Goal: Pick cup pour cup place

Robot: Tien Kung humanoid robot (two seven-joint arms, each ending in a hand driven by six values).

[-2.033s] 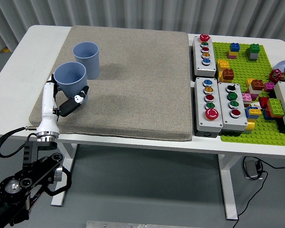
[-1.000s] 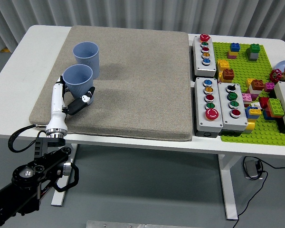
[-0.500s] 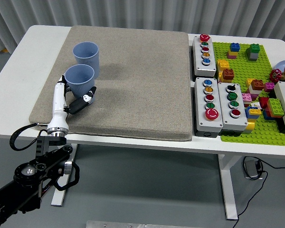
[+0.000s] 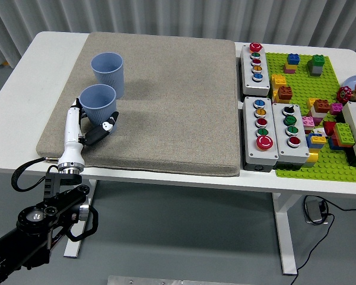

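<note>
Left hand [image 4: 90, 126] closed around near blue cup [image 4: 98, 102], cup held upright on grey mat [image 4: 166, 101], second blue cup [image 4: 108, 70] just behind it, cup insides not made out, fingers partly hidden by cup, right arm unseen.

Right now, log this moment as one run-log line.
left hand: shut on near blue cup | cup: upright over beige mat | far blue cup: upright, untouched | right hand: not in view

Left arm reaching up from the lower left corner, left hand [image 4: 90, 124] upright, fingers curled round a cup [image 4: 98, 104]
</note>
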